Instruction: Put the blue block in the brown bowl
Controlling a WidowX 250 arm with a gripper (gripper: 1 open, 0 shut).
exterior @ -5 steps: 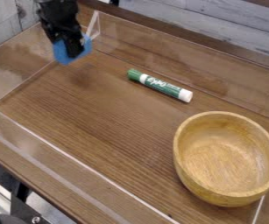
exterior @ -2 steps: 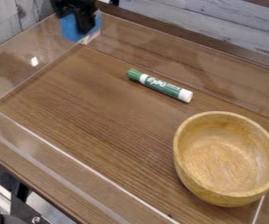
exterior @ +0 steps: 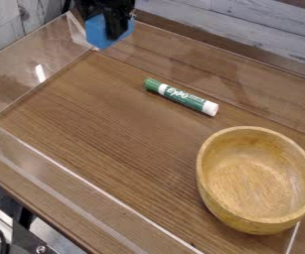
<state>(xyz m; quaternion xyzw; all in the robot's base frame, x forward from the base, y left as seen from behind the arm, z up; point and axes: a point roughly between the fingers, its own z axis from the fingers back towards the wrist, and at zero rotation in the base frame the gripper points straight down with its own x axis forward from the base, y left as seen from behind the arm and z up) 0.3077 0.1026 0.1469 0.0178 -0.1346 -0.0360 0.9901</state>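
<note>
At the top of the camera view my gripper is shut on the blue block, which hangs above the far left part of the table. Only the black lower end of the gripper shows; the rest is cut off by the frame's top edge. The brown bowl sits at the near right of the table, wide, round and empty, well away from the gripper and the block.
A green-and-white marker lies on the wooden table between the gripper and the bowl. Clear plastic walls run along the table's left and front sides. A pale wall stands behind.
The gripper has risen and moved right with the blue block in its jaws, now nearer the frame's top edge. Marker and bowl have not moved.
</note>
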